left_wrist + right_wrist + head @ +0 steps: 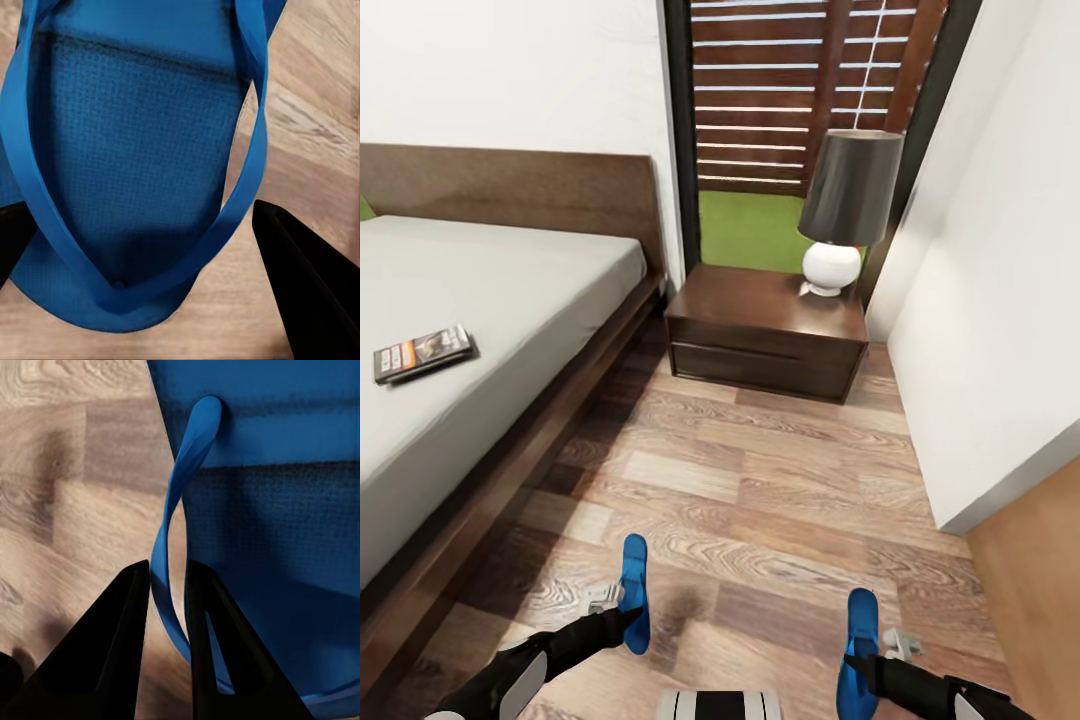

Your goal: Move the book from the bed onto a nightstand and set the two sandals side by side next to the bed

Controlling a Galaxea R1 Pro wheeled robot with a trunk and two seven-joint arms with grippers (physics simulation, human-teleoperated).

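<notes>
Against the wood plank floor [780, 480] beside the bed [480, 330], two bright blue sandals show well apart, one at each gripper. The left sandal [634, 592] is between the left gripper's [142, 247] two black fingers, which stand wide on either side of its toe end; whether they touch it I cannot tell. The right gripper [166, 585] has its jaws narrow, pinched on the thin rubbery strap of the right sandal [859, 640]. Both soles show a fine woven grain and rounded ends.

One book [422, 353], thin with a dark cover and an orange stripe, lies flat on the pale smooth mattress, well away from both grippers, up and to the left of the left one. One nightstand [765, 335], a low dark wooden box with a glossy top, stands far ahead between the bed and the white wall [1000, 300], carrying one lamp [847, 210] with a round white base and dark shade. Bare floor lies between the grippers and the nightstand.
</notes>
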